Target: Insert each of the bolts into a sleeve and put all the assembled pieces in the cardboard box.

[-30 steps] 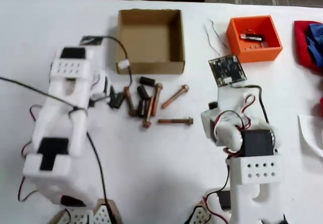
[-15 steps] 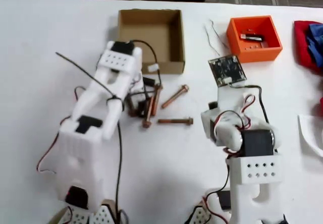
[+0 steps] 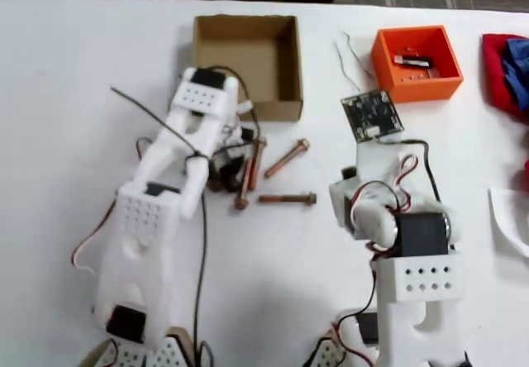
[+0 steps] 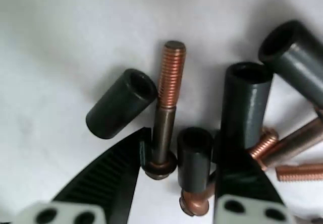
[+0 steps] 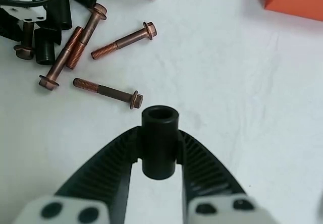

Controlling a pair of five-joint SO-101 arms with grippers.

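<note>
**Ana:** Where is the left claw?

**Ben:** The left gripper (image 4: 184, 151) hangs low over the pile of parts on the white table (image 3: 273, 284), just in front of the open brown cardboard box (image 3: 248, 61). Its jaws are spread and grip nothing.

**Ana:** What lies between them?

**Ben:** A long copper-coloured flanged bolt (image 4: 164, 118) lies there, its head touching one black finger (image 4: 108, 183). Beside it is a short black cylindrical sleeve (image 4: 195, 156) with the head of a separate copper bolt lying at one end. That bolt lies outside it. A loose black sleeve (image 4: 121, 103) lies just beside the long bolt's threads, outside the jaws.

**Ana:** And the right claw?

**Ben:** The right gripper (image 5: 159, 151) is clenched on an upright black tube-shaped sleeve (image 5: 159, 133), whose open bore faces the wrist camera. It is held above bare table, well apart from the pile.

**Ana:** Are there bolts off on their own?

**Ben:** There are two. A slanted copper bolt (image 3: 287, 157) and a crosswise copper bolt (image 3: 287, 197) lie between the pile and the right arm.

**Ana:** Anything else?

**Ben:** An orange plastic tray (image 3: 388, 73) stands beside the box, with a dark square circuit board (image 3: 374, 114) just in front of it.
</note>
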